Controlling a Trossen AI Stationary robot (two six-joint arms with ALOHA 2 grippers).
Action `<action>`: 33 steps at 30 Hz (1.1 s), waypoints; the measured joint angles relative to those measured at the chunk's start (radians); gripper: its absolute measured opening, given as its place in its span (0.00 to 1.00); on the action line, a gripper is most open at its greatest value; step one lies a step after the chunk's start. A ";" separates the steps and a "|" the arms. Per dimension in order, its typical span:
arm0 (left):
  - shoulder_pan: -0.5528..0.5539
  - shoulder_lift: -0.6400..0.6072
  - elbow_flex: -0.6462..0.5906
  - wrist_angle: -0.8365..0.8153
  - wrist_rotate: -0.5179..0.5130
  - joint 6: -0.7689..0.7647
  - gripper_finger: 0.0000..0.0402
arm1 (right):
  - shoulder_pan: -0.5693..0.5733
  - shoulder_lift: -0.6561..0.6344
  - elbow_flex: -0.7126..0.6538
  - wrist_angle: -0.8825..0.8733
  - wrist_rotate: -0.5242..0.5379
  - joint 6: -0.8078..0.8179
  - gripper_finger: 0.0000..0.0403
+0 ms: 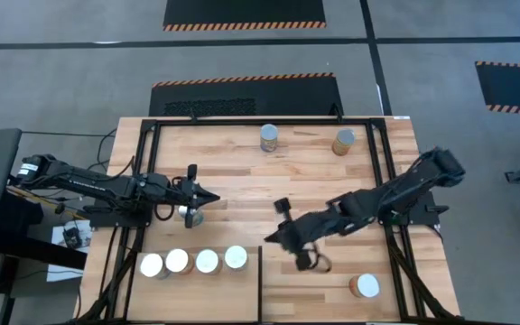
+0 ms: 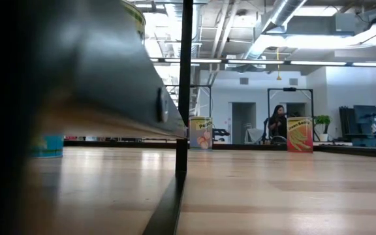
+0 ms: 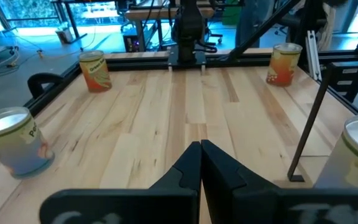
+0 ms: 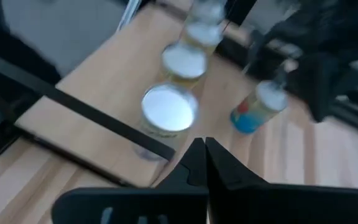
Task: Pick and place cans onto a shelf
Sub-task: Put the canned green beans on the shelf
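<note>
Left gripper: held over the table's left-middle, fingers pressed together with nothing between them, as seen in its wrist view.
Right gripper: raised near the table's centre, just beside the shelf's right edge; fingers closed tip to tip and empty, as its wrist view shows.
Shelf: pale panel at the table's front left, raised on a dark frame.
Cans on shelf: four are lined up in a row along its back edge, tops pale.
Can by left gripper: stood on the table just beside the closed fingertips, bluish sides seen from the right wrist.
Back cans: two are stood near the far edge, one bluish, one orange.
Front-right can: stood alone near the table's front right corner.
Writing: partial lettering "Pe" can be read on the bluish back can in the low view; the text on the orange can is too small to be read.
Table: striped butcher-block top.
Person: seen far back in the room.
</note>
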 joint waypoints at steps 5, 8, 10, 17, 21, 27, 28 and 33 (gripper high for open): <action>-0.002 0.000 0.019 -0.028 -0.001 -0.015 0.00 | -0.051 -0.198 -0.308 0.327 0.023 -0.056 0.02; -0.014 -0.001 0.085 -0.146 -0.007 -0.019 0.00 | -0.123 -0.290 -0.463 0.496 0.021 -0.095 0.01; -0.028 -0.001 0.144 -0.261 -0.020 -0.035 0.00 | -0.188 -0.340 -0.560 0.595 -0.008 -0.100 0.01; -0.101 0.005 0.309 -0.621 -0.134 -0.162 0.00 | -0.457 -0.397 -0.810 0.898 -0.243 -0.018 0.02; -0.149 0.022 0.348 -0.765 -0.183 -0.293 0.00 | -0.578 -0.385 -0.869 0.969 -0.301 0.045 0.01; -0.223 0.040 0.349 -0.815 -0.248 -0.401 0.00 | -0.689 -0.447 -0.858 0.734 -0.270 0.132 0.04; -0.233 0.043 0.349 -0.814 -0.255 -0.405 0.00 | -0.702 -0.473 -0.842 0.633 -0.236 0.149 0.05; -0.259 0.046 0.349 -0.812 -0.293 -0.407 0.00 | -0.739 -0.571 -0.708 0.068 0.028 0.285 0.07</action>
